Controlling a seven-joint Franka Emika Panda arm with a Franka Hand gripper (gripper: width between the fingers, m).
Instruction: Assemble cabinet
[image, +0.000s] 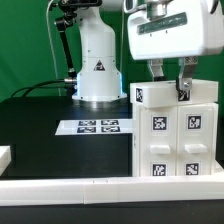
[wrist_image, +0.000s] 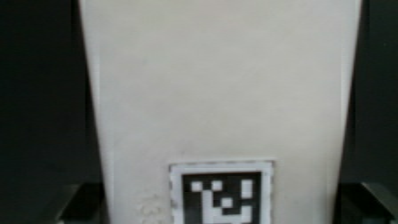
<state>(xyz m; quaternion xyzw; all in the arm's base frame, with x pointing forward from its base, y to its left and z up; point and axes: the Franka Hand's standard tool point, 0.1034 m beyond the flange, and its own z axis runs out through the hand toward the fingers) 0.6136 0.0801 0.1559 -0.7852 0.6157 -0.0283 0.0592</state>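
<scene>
The white cabinet (image: 175, 130) stands on the black table at the exterior view's right, with several black-and-white tags on its front. My gripper (image: 170, 88) reaches down onto its top; one finger (image: 184, 82) hangs over the top edge. In the wrist view a long white cabinet piece (wrist_image: 214, 90) with one tag (wrist_image: 224, 192) fills the space between my dark fingertips (wrist_image: 75, 203), which stand against its two sides. My gripper (wrist_image: 222, 208) looks shut on this piece.
The marker board (image: 98, 126) lies flat in the middle of the table. The white robot base (image: 98, 62) stands behind it. A white rail (image: 90, 187) runs along the front edge, and a white block (image: 4, 155) sits at the exterior view's left.
</scene>
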